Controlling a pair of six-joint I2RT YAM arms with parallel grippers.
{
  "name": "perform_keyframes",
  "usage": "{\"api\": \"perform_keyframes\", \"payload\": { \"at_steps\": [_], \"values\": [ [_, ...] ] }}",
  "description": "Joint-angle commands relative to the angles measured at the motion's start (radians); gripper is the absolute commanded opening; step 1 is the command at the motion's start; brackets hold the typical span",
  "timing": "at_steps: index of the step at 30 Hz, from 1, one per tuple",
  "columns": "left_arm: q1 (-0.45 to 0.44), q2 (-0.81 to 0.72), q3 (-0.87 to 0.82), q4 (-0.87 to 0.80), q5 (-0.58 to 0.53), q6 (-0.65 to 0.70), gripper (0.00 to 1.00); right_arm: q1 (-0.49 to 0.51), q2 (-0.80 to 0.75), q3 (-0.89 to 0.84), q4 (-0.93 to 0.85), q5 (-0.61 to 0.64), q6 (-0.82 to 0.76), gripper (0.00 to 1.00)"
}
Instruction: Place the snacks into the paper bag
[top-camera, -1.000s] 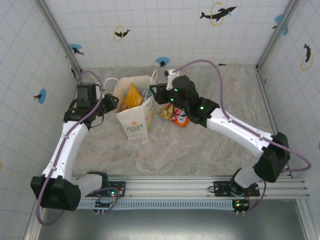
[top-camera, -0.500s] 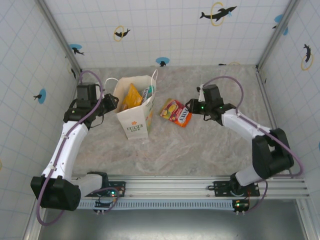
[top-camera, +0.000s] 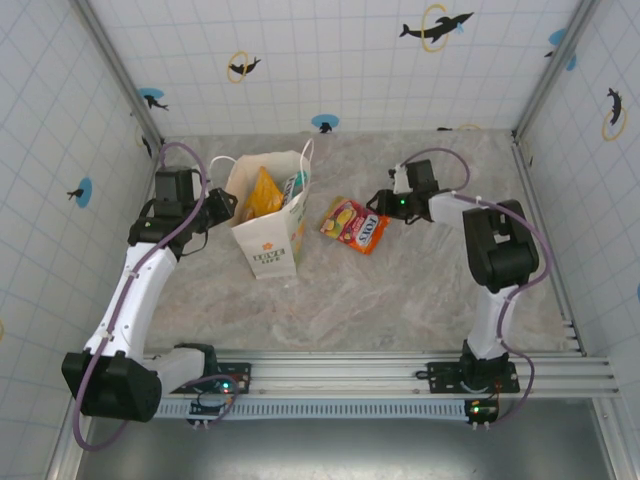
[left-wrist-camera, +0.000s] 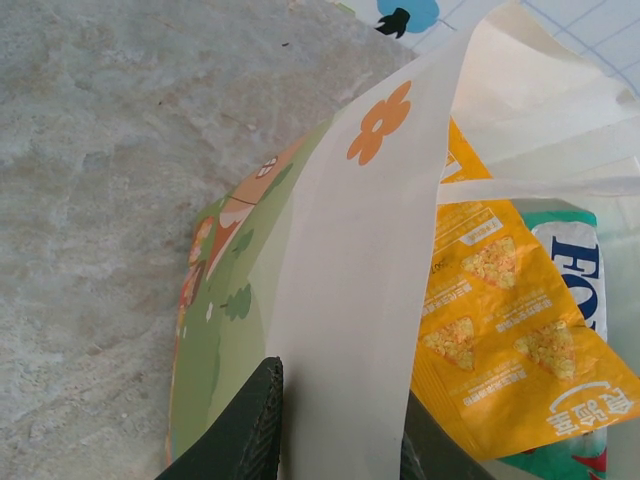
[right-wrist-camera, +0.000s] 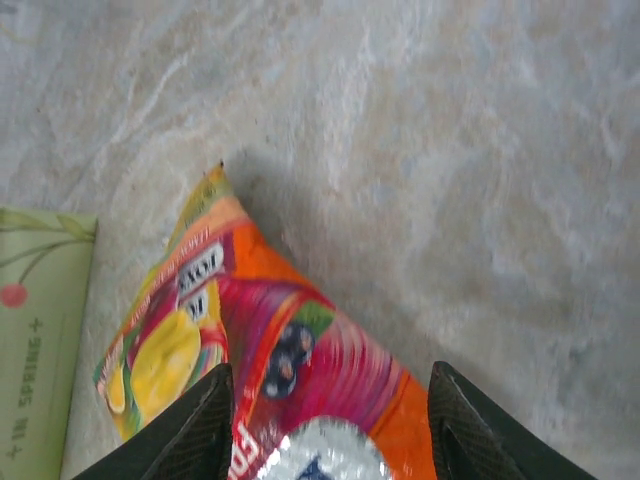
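White paper bag (top-camera: 268, 243), orange-pink packet (top-camera: 353, 224)

left arm extended; left gripper (left-wrist-camera: 335, 440) nipping paper bag (left-wrist-camera: 345, 290) wall | right arm folded; right gripper (right-wrist-camera: 330, 420) parted, seemingly low

Marbled grey surface (top-camera: 400, 290), white paper bag (top-camera: 270, 245) standing upright on it, and one orange snack packet (top-camera: 353, 224) lying flat nearby on its right, not touching.

Bright, even light falls from overhead. The table (top-camera: 400, 300) shows only faint, soft shadows beside the paper bag (top-camera: 268, 235) and under the arms. The top view is sharp. At the right wrist the orange snack packet (right-wrist-camera: 290, 370) is blurred, with glare on its foil and a dim shadow alongside. At the left wrist the bag's white wall looks nearly washed out.
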Motion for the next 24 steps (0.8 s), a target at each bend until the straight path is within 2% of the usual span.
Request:
{"api": "perform_keyframes", "payload": {
  "at_steps": [1, 5, 11, 19, 24],
  "values": [
    [0.004, -0.013, -0.014, -0.014, -0.019, -0.008, 0.26, -0.017, 0.058, 0.067, 0.033, -0.05, -0.027, 0.54],
    [0.004, -0.008, -0.01, -0.006, -0.01, -0.014, 0.26, -0.028, 0.129, 0.146, -0.051, -0.069, -0.056, 0.53],
    [0.003, -0.008, -0.001, -0.013, -0.02, -0.012, 0.26, -0.036, 0.138, 0.147, -0.115, -0.142, -0.071, 0.52],
    [0.003, -0.009, -0.002, -0.012, -0.014, -0.013, 0.26, -0.027, 0.05, 0.046, -0.166, -0.219, -0.083, 0.52],
    [0.004, -0.014, -0.005, -0.01, -0.01, -0.013, 0.26, 0.0, -0.013, -0.032, -0.227, -0.202, -0.11, 0.52]
  ]
}}
